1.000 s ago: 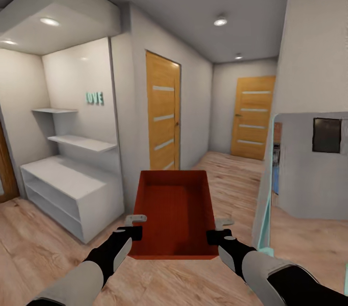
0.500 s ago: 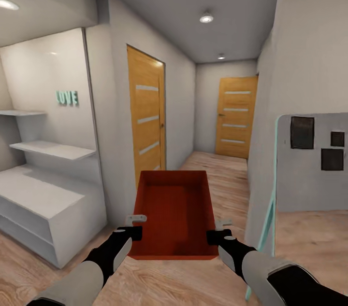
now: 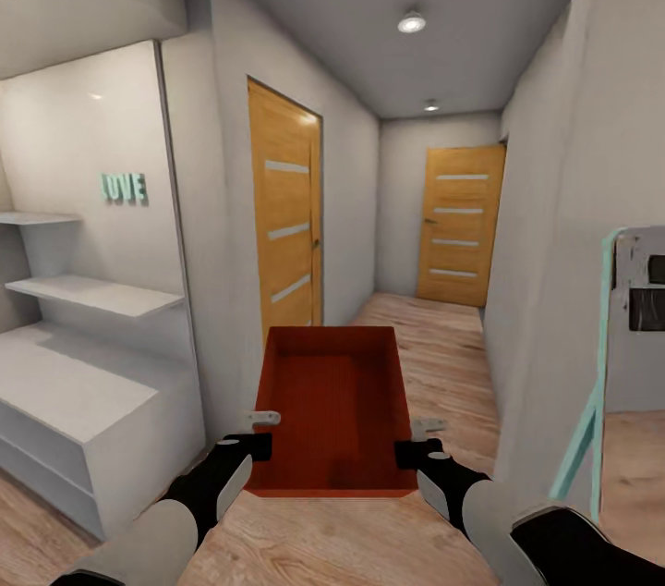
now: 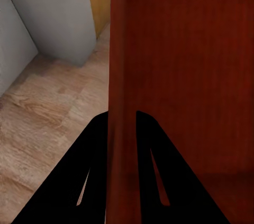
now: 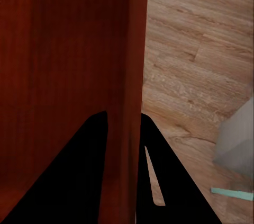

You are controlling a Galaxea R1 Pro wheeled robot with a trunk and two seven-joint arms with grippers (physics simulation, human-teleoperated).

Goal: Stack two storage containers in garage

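In the head view, a red-orange storage container (image 3: 334, 410) is sitting low in the centre of the frame, open top facing up, carried out in front of the robot over a light wood plank floor (image 3: 443, 355). The left hand (image 3: 261, 431) is gripping the container's left wall near its near corner, and the right hand (image 3: 417, 438) is gripping the right wall at the matching spot. A narrow hallway is running ahead: one slatted wooden door (image 3: 286, 230) is standing in the left wall at mid-frame, and a second wooden door (image 3: 459, 225) is closing the far end, right of centre. At the left edge, white shelves (image 3: 88, 295) are sitting above a low white cabinet (image 3: 83, 410), with teal "LOVE" letters (image 3: 123, 188) on the wall above them. Two ceiling spotlights (image 3: 412, 22) are glowing in the upper middle. At the right edge, a teal-framed board (image 3: 628, 309) is leaning by the wall.

In the left wrist view, the left hand (image 4: 123, 123) is pinching the container's wall (image 4: 180, 75), one black finger on each side of the thin red panel, with plank floor and a grey wall corner at the left of the frame.

In the right wrist view, the right hand (image 5: 125, 123) is clamping the other wall (image 5: 69, 65) the same way, with wood floor spreading across the right of the frame.
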